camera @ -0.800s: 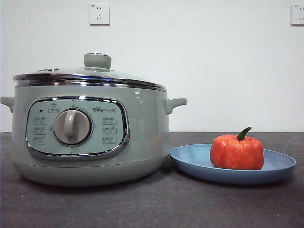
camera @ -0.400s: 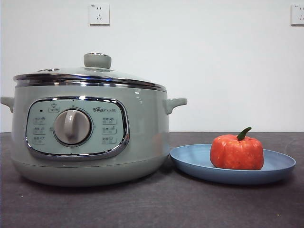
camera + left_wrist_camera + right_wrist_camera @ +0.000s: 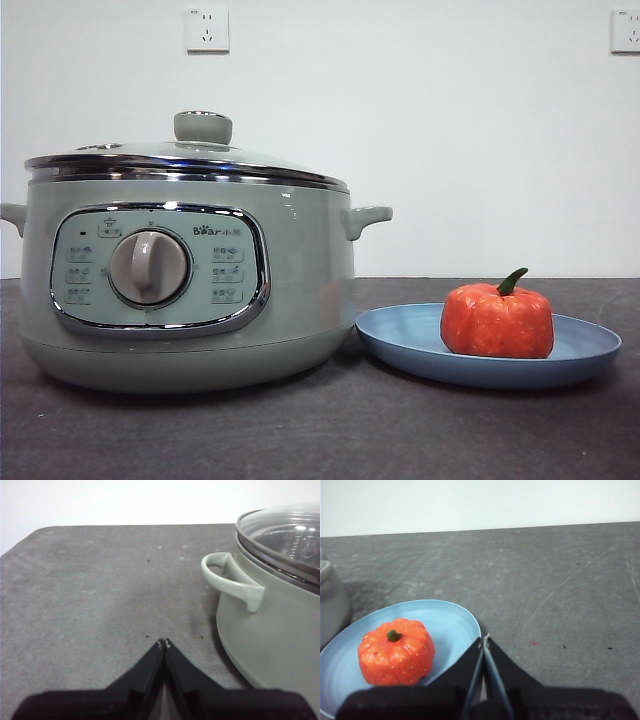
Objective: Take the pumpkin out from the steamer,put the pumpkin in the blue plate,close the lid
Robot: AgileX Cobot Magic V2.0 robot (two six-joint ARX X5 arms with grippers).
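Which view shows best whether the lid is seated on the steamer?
The front view: the lid sits level on the steamer, rim and knob in profile. The left wrist view shows only one edge; the right wrist view shows none.

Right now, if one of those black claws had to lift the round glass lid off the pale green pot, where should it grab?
Probably the sage-green knob atop the glass lid, coming straight down from above. It stands proud at the centre, narrow enough for two jaws; the steel rim sits flush on the steamer.
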